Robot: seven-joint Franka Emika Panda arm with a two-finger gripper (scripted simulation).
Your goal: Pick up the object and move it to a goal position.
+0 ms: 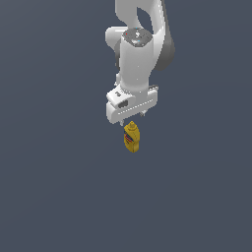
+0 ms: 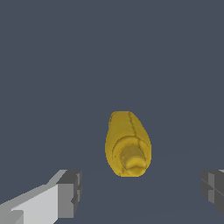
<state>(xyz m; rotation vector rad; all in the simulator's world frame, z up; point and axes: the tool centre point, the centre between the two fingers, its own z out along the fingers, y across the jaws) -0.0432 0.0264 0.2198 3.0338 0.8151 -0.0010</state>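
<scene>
The object, a small yellow squeeze bottle (image 1: 131,137) with a ridged nozzle cap and a red-and-blue label, stands upright on the flat grey surface. In the wrist view the bottle (image 2: 127,144) is seen from above, cap towards the camera. My gripper (image 1: 133,118) hangs just above the bottle's cap, not touching it. Its jaws stand wide apart, with the bottle below and between them. In the wrist view the gripper (image 2: 142,192) shows two grey fingertips (image 2: 70,192), one at each side, both empty.
A plain dark grey surface (image 1: 54,187) spreads all around the bottle. The white arm (image 1: 140,49) rises above the gripper at the middle of the exterior view.
</scene>
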